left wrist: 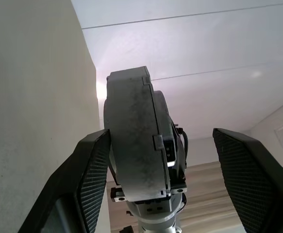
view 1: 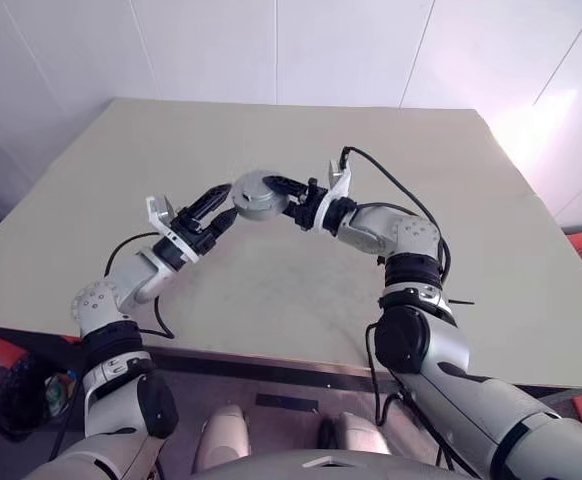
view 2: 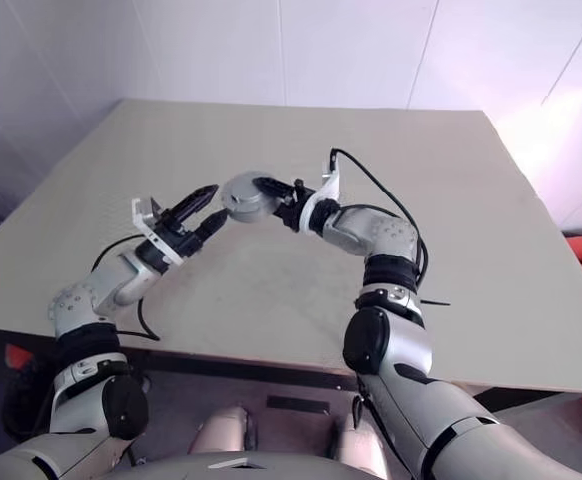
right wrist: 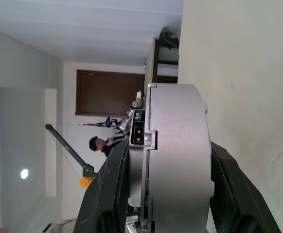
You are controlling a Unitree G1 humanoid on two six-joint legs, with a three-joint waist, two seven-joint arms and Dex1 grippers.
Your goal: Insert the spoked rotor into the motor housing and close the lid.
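Housing [view 1: 258, 194] clamped in right gripper [view 1: 276, 192], left gripper [view 1: 218, 206] beside

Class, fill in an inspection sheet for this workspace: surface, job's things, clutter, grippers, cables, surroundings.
Surface: beige table, bare top, nothing lying on it.
Job's things: one round grey motor case held up above the table; a small connector shows on its rim; rotor and lid cannot be told apart from here.
Clutter: nothing seen.
Grippers: right gripper clamped across the case; left gripper open, one finger on either side of the case.
Cables: black cable loops from the right wrist; another hangs by the left forearm.
Surroundings: white panelled wall; a person far off.
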